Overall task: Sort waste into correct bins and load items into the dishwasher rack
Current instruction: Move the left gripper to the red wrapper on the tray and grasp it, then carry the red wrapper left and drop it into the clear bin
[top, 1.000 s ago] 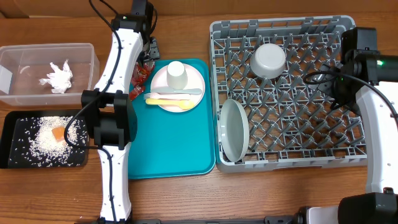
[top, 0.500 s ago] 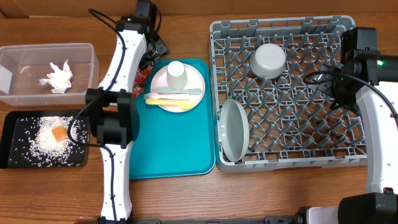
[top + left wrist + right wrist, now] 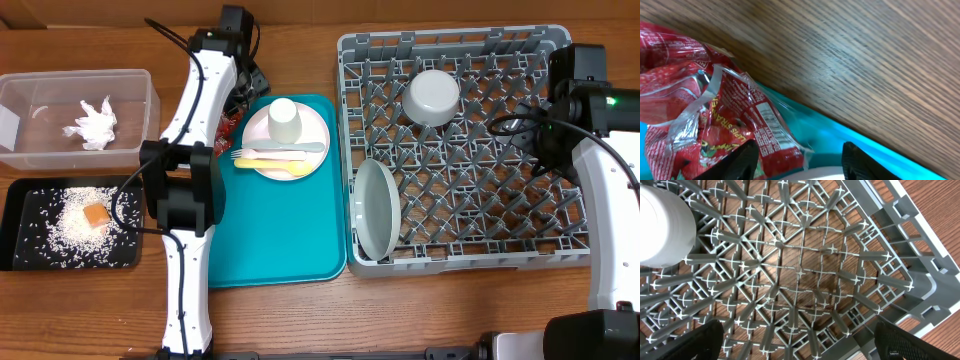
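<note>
A: Left gripper (image 3: 801,162)?

B: Fingers apart, low over the red wrapper (image 3: 715,115). A corner of the crinkled film lies between them, not pinched. It sits at the far left edge of the teal tray (image 3: 280,230), partly on the wood table (image 3: 865,50).

A: Right gripper (image 3: 802,345)?

B: Spread wide and empty, hovering over the right side of the dishwasher rack (image 3: 800,270). Wood grain shows through the grid floor.

A: What's loaded?

B: The small grey bowl (image 3: 432,95) sits far-centre in the rack, and the round grey plate (image 3: 375,208) stands on edge along the left wall. The rack is grey moulded plastic with pegs and lattice sides.

A: On the tray?

B: A pale plate (image 3: 318,128) at the far end, holding a white cup (image 3: 284,117), a white fork (image 3: 285,148) and a yellow spoon (image 3: 272,165).

A: Bins?

B: Both far left. The clear tub (image 3: 145,90) holds the crumpled napkin (image 3: 93,122). Nearer us, the black tray (image 3: 25,258) holds scattered rice (image 3: 65,228) and an orange cube (image 3: 96,215).

A: Blind spots?

B: In the overhead view the left arm covers most of the wrapper, and the right gripper's fingers are under its own arm. The wrapper print is only partly readable.
</note>
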